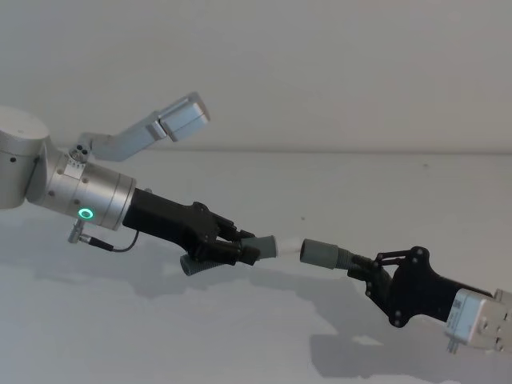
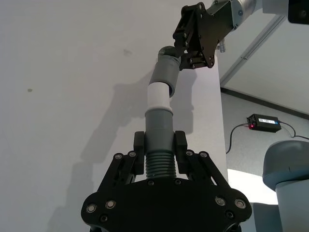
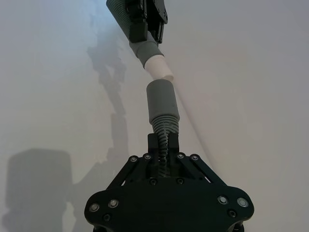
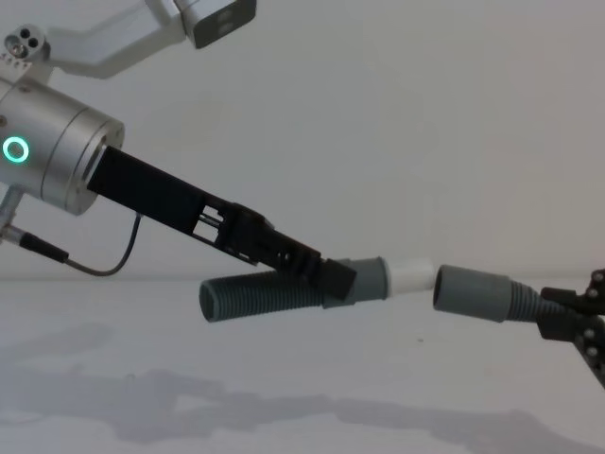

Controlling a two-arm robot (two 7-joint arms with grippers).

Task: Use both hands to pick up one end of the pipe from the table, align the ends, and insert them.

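Both pipe pieces hang above the white table (image 1: 240, 336). My left gripper (image 1: 240, 250) is shut on one dark-grey ribbed piece (image 1: 210, 258) just behind its cuff. That piece's white spigot (image 1: 288, 244) points right. My right gripper (image 1: 364, 268) is shut on the ribbed neck of the other piece, whose grey cuff (image 1: 322, 254) faces the spigot. In the right wrist view a narrow gap separates the spigot (image 3: 159, 67) from the cuff (image 3: 161, 101), and the two sit slightly out of line. From the chest view the spigot (image 4: 411, 277) nearly touches the cuff (image 4: 468, 291).
The left wrist's grey camera block (image 1: 180, 116) sticks up above the arm. The table's right edge (image 2: 223, 121) runs close by, with a black power box (image 2: 263, 122) on the floor beyond. A pale wall stands behind the table.
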